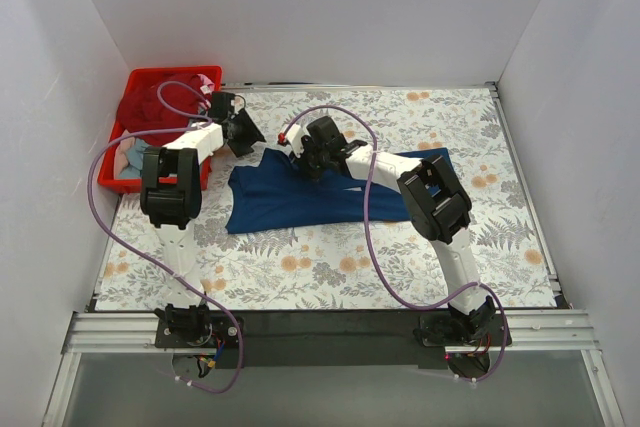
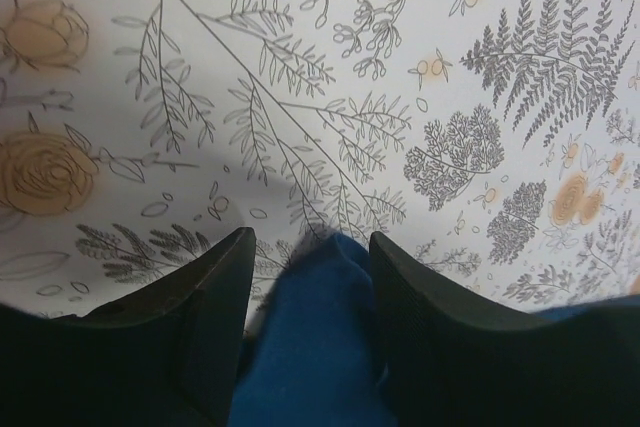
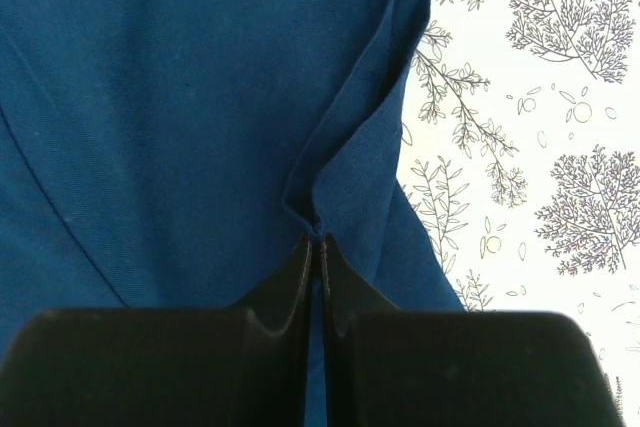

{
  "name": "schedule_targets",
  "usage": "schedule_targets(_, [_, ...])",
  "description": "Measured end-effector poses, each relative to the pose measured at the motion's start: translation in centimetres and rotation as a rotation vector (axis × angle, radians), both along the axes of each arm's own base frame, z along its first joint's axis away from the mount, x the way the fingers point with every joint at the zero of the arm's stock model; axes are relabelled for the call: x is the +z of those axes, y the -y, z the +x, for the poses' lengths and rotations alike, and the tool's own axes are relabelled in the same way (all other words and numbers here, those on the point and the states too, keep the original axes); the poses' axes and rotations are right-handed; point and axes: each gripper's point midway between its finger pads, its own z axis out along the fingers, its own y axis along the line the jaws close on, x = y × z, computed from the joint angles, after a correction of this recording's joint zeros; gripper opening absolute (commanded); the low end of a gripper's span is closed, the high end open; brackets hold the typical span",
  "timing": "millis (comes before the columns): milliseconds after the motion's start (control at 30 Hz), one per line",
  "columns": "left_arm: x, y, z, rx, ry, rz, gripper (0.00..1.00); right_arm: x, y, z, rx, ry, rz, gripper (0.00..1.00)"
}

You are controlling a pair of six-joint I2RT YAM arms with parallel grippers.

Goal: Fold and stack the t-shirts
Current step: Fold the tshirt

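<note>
Navy t-shirt (image 1: 300, 202): lies spread on the worktop (image 1: 400, 257), long axis left to right, far edge pinched in the clenched right hand (image 3: 318, 239), far-left corner poking into the released left hand (image 2: 312, 237) (gaping, not squeezing), both hands crowding its left half.

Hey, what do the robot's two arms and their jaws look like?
The left arm and right arm are white tubes linked by chunky black joint housings, standing on black bases. A purple cable trails along each arm. The jaws are black tapered wedges with a finely textured surface. A small red tip shows near the right arm's wrist.
</note>
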Motion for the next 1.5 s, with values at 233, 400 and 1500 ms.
schedule_targets(233, [-0.1, 1.2, -1.0, 0.064, -0.077, -0.075, 0.49, -0.6, 0.5, 0.2, -0.005, 0.026, -0.032, 0.07])
schedule_targets(400, [1.7, 2.0, -0.3, 0.081, -0.069, -0.095, 0.49, -0.9, 0.7, 0.4, -0.012, 0.066, -0.069, 0.07])
schedule_targets(1500, [-0.2, 3.2, -0.8, 0.077, -0.167, -0.030, 0.36, -1.4, 0.7, 0.6, -0.043, 0.223, -0.182, 0.07])
